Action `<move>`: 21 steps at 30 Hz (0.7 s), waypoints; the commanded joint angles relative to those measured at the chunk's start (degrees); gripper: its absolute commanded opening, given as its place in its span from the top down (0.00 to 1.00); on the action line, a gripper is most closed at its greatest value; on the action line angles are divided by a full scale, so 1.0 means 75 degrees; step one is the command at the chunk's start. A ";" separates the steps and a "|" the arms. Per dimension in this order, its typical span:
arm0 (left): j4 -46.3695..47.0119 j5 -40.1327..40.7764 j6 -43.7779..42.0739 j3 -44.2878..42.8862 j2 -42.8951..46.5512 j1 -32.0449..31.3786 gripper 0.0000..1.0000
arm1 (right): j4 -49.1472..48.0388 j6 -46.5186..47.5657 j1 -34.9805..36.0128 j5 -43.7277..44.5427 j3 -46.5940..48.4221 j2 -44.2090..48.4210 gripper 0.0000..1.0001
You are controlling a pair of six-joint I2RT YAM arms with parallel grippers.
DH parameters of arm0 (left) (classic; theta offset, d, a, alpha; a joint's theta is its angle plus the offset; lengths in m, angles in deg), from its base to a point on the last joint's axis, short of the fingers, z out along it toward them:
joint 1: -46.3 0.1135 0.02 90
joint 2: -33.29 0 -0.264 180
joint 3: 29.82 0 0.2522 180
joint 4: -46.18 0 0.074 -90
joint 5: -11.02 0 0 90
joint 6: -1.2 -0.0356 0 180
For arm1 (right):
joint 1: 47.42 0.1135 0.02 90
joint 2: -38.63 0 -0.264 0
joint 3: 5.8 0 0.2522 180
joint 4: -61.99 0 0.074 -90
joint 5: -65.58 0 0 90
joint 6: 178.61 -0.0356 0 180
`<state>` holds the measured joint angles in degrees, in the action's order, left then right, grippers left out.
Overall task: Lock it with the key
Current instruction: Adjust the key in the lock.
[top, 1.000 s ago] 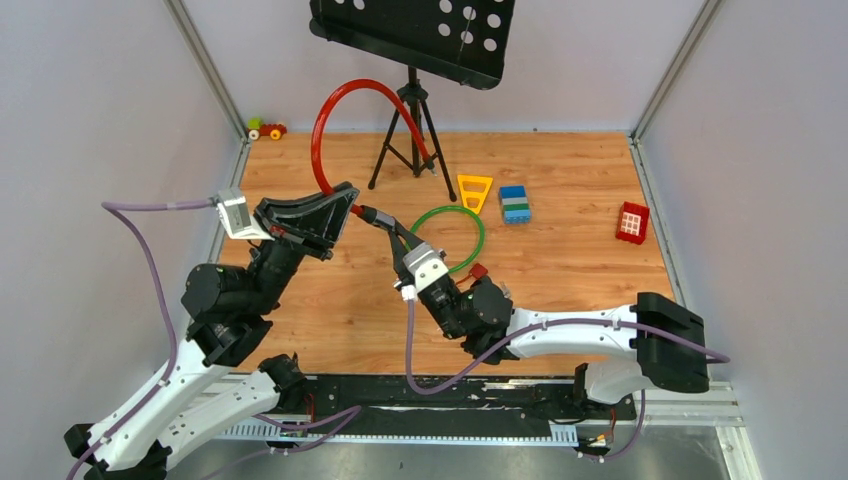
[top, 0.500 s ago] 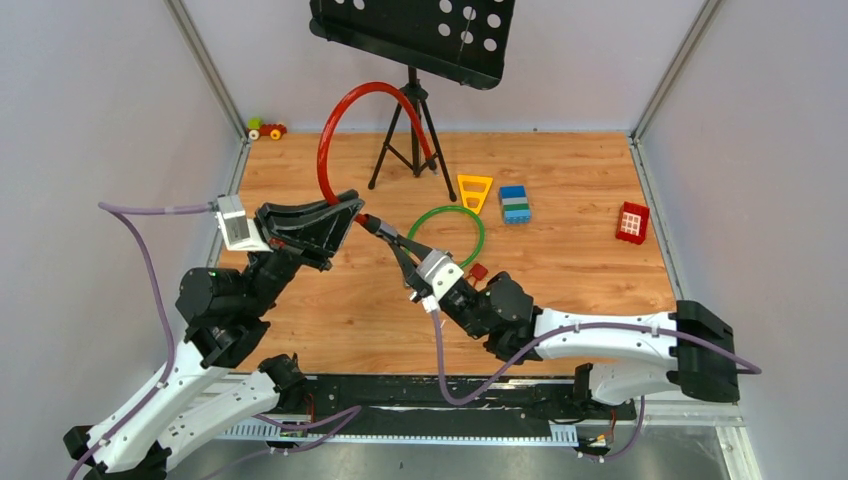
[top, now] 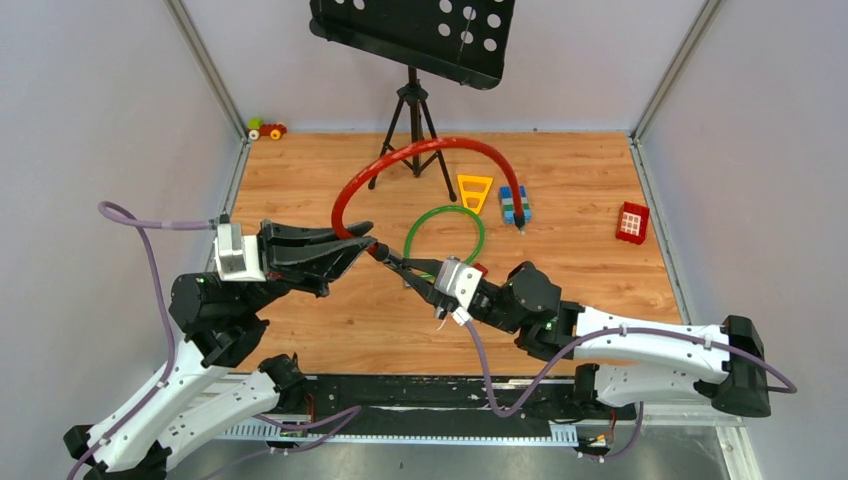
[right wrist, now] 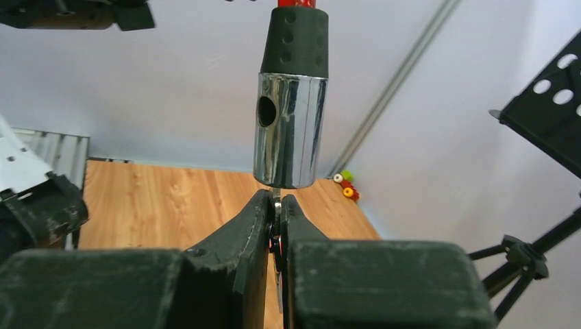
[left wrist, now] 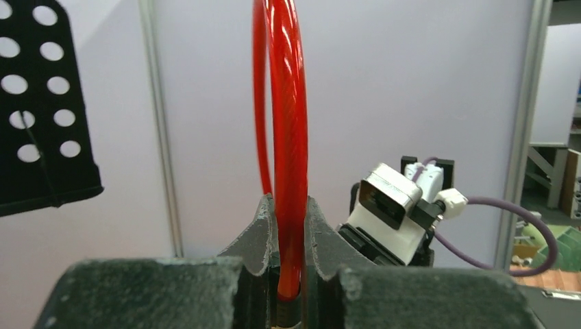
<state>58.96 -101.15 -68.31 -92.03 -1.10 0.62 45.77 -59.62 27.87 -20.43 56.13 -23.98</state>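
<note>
Nearest to the arm bases, the right gripper has its two fingers pressed together on the key, a thin silvery blade standing upright between them. In the right wrist view the tip of the key goes into the bottom of the lock cylinder, a shiny chrome barrel with a black collar, at twelve o'clock from the fingers.

In the top view the left gripper is just beside it, at ten o'clock. It is closed tightly on the red cable, which fills the narrow gap between its fingers close to the end that carries the cylinder. From there the cable rises in a high arch toward two o'clock. Its other end comes down just beside the blue and green block.

On the wooden table the green cable lies as a ring at one o'clock from the right gripper. The yellow triangle is near the ring, at one o'clock from it, with the block at its three o'clock. A red block lies well apart, toward the right wall.

At the back, the music stand is at twelve o'clock and a toy car is in the corner at eleven o'clock.
</note>
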 commanded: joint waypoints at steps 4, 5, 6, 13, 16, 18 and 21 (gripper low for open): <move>0.0225 -0.1837 -0.0502 -0.0298 -0.0296 -0.0005 1.00 | 0.1221 -0.0219 -0.0048 -0.2057 0.0819 0.0655 1.00; 0.0239 -0.2015 -0.0526 -0.0321 -0.0300 -0.0004 1.00 | 0.1360 -0.0218 -0.0066 -0.2187 0.0873 0.0705 1.00; 0.0255 -0.2174 -0.0542 -0.0342 -0.0322 -0.0010 1.00 | 0.1513 -0.0211 -0.0088 -0.2299 0.0892 0.0771 1.00; 0.0226 -0.3075 -0.0615 -0.0499 -0.0422 -0.0004 1.00 | 0.2303 -0.0179 -0.0215 -0.3179 0.1118 0.1174 1.00; 0.0407 -0.3386 -0.0467 -0.0534 -0.0544 -0.0004 1.00 | 0.2561 -0.0211 -0.0237 -0.3575 0.1217 0.1200 1.00; 0.0567 -0.3583 -0.0336 -0.0537 -0.0607 -0.0010 1.00 | 0.2756 -0.0253 -0.0232 -0.3794 0.1321 0.1185 1.00; 0.0632 -0.3706 -0.0253 -0.0570 -0.0663 -0.0004 1.00 | 0.2999 -0.0268 -0.0239 -0.3903 0.1439 0.1131 1.00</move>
<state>63.14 -126.75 -70.70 -95.09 -4.12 0.54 69.64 -61.33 25.51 -42.13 62.25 -16.48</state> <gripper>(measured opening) 0.115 0.083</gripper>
